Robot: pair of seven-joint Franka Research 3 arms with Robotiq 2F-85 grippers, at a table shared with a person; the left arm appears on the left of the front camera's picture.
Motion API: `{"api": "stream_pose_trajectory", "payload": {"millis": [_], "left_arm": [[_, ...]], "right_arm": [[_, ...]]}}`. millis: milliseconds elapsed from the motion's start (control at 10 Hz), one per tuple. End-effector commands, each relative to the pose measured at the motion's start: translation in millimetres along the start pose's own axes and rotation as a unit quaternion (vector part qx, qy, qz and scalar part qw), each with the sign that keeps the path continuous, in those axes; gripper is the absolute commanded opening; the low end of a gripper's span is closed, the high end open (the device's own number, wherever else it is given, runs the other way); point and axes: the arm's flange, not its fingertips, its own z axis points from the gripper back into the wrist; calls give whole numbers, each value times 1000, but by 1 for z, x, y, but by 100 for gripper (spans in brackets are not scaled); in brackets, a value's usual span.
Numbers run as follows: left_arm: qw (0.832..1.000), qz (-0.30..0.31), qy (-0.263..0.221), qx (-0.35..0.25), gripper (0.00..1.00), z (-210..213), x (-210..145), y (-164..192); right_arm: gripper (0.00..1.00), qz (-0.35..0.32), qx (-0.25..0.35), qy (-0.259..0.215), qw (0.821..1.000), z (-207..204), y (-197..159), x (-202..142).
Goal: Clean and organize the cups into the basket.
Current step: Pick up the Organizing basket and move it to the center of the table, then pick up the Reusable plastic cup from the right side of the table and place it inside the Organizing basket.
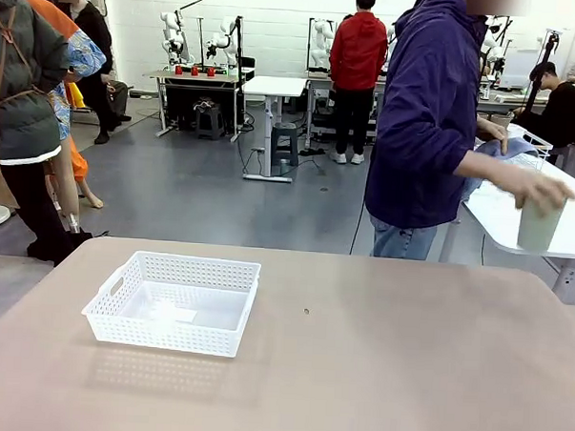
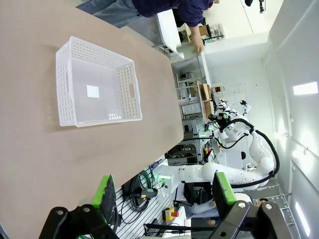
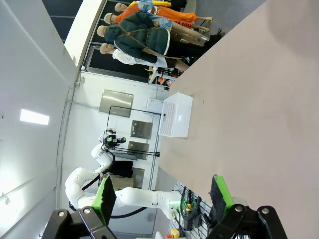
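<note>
Logged the basket [image 1: 163, 336] lying flat on the tan table [image 1: 386, 372], open side up, lattice walls all round, a cut-out handle showing in its left end wall. Noted a white square patch [image 1: 173, 314] on the basket's floor, also plain from the left wrist camera [image 2: 92, 91]; otherwise bare inside. Spotted a small dark speck [image 1: 306, 312] on the tabletop just right of the basket. Found the pale mint green cup [image 1: 539, 226] well off to the right of the basket and farther back, off the tan table, upright, gripped from above around its rim by a person's hand [image 1: 542, 188]. Cup base at or just above a white side table [image 1: 502, 220]; cannot tell whether touching. Placed the person [image 1: 430, 117], in a dark blue jacket and jeans, standing beyond the basket and to its right, at the tan table's far edge, arm stretched toward the side table. Caught the left gripper [image 2: 163, 191] from its own wrist camera: green pads spread wide, nothing between them, held well clear of the basket [image 2: 62, 84], bare tabletop between the two. Caught the right gripper [image 3: 162, 194] the same way: fingers wide apart, empty, much farther from the basket [image 3: 175, 115], which looks small across a long stretch of bare tan surface.
</note>
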Motion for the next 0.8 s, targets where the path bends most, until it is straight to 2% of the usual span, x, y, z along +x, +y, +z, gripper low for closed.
{"api": "stream_pose_trajectory", "payload": {"millis": [0, 700], "left_arm": [[1000, -2, -1, -6, 100, 0, 1, -1], [1000, -2, -1, -6, 100, 0, 1, -1]], "right_arm": [[100, 2, 6, 1, 1000, 1, 0, -1], [100, 2, 6, 1, 1000, 1, 0, -1]]}}
